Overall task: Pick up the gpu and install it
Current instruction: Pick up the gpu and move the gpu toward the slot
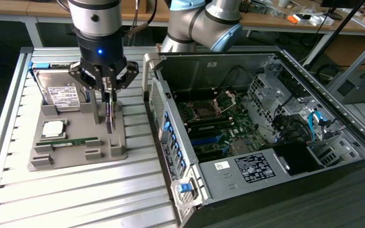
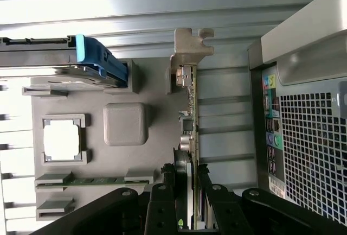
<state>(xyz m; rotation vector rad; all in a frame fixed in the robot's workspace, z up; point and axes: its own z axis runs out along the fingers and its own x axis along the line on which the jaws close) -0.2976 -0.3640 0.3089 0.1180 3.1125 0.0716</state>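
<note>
1. Grey fixture tray (image 1: 74,154): directly below jaws, on slatted table (image 1: 74,194).
2. Hard drive (image 1: 61,92): seated in tray, just beside jaws.
3. Processor (image 1: 53,127), memory stick (image 1: 68,141): seated in tray, farther from jaws.

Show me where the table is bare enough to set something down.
Bare slats lie in front of the grey tray, up to the case. The strip between tray and case is narrow, crowded by the gripper gripping the gpu.
</note>
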